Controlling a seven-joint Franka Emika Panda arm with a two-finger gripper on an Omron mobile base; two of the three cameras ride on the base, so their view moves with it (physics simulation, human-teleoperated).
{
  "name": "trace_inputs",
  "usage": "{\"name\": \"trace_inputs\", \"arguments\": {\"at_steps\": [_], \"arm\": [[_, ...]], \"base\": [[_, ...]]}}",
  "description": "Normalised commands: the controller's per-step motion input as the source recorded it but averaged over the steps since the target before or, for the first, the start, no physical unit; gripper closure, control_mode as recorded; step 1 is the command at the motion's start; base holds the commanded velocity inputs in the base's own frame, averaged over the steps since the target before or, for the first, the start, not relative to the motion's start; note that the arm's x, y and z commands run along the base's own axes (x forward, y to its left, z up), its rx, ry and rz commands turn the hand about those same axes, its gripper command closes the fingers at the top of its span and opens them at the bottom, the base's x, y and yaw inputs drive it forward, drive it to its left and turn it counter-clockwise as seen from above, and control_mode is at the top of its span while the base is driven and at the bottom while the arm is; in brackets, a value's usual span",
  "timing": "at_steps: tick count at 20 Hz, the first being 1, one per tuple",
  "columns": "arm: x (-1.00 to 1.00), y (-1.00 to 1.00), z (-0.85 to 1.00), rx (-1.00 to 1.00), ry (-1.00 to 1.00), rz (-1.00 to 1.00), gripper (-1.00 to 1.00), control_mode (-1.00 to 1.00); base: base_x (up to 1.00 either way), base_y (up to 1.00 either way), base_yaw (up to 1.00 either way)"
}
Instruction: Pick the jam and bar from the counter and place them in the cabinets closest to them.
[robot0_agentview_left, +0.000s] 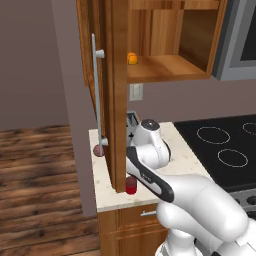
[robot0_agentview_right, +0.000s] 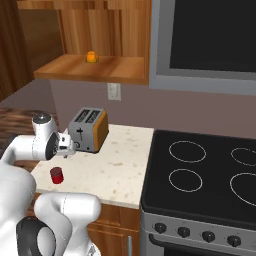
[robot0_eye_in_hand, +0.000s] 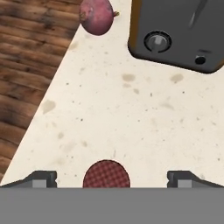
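On the speckled surface (robot0_eye_in_hand: 131, 113) the jam (robot0_eye_in_hand: 106, 173) stands below the wide-open, empty hand (robot0_eye_in_hand: 112, 179), a little nearer the counter's front edge. The robot should move toward that edge as it lowers, getting the jar centred, then close.

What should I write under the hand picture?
Open fingers hover above and behind the jam on the counter.

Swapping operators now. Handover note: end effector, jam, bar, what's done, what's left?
End effector: open, holding nothing, fingers above and behind the jam.
Jam: on the counter near its front edge, in front of the toaster; not grasped.
Bar: can't locate it.
Cabinet above is open, small orange object on its shelf.
Done: nothing placed.
Left: grasp jam, shelve it; then the bar.
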Motion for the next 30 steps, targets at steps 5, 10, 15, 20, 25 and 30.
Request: {"name": "trace_inputs", "arguments": {"at_steps": [5, 10, 15, 20, 25, 30], "arm": [[-0.03, 0.11, -0.24, 0.02, 0.00, -0.04, -1.00, -1.00], [-0.01, 0.09, -0.28, 0.00, 0.00, -0.03, -1.00, -1.00], [0.00, 0.02, -0.25, 0.00, 0.00, -0.04, -1.00, -1.00], [0.00, 0.00, -0.24, 0.00, 0.00, -0.04, -1.00, -1.00], [0.00, 0.00, -0.17, 0.00, 0.00, -0.03, -1.00, -1.00], [0.00, 0.00, -0.19, 0.00, 0.00, -0.04, -1.00, -1.00]], "base": [[0.00, 0.00, 0.00], [0.00, 0.00, 0.00], [0.00, 0.00, 0.00], [0.00, 0.00, 0.00], [0.00, 0.00, 0.00], [0.00, 0.00, 0.00]]}}
